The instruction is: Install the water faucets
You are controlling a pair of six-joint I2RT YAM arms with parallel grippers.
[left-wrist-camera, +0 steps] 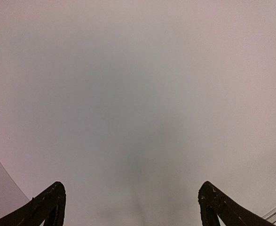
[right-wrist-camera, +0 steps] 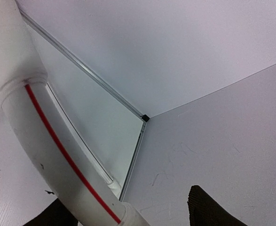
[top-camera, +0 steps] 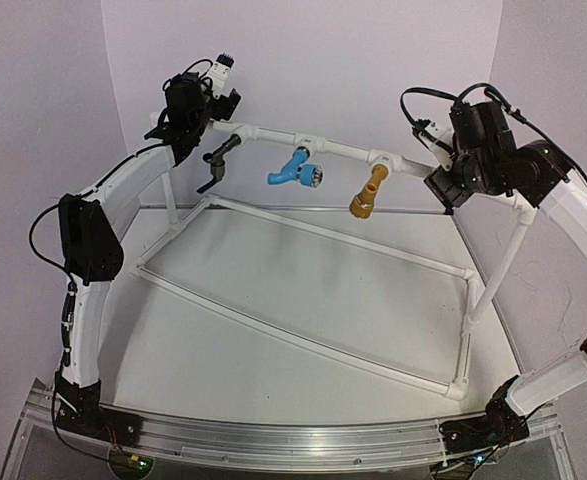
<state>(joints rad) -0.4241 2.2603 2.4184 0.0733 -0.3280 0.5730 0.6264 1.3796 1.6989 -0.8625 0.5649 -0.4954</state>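
- Top view: a white pipe frame stood on the desk. Its base was a four-sided loop lying flat, and posts carried a top rail along the far side.
- Top view: all three taps sat in fittings on that rail. The black tap was nearest the left end and hung downward. The blue tap was near the middle, angled forward and down. The yellow tap was further right, slanting down and leftward.
- Top view: the left arm reached up to the rail's left end, with its wrist just above the black tap. The right arm reached to the rail's right end, near the yellow tap but apart from it.
- Left wrist view: the left pincer stood wide and held nothing. Its dark fingertips showed at the bottom corners, facing a plain pale wall.
- Right wrist view: the right pincer was parted. A white pipe with a red line along it ran slantwise between the fingers, close against the left-hand one, which it mostly hid.
- Right wrist view: a clear gap separated the pipe from the other finger, so the pincer was not clamped on it.
- Right wrist view: behind the pipe, a metal strip edged the desk where it met the pale walls at a corner.
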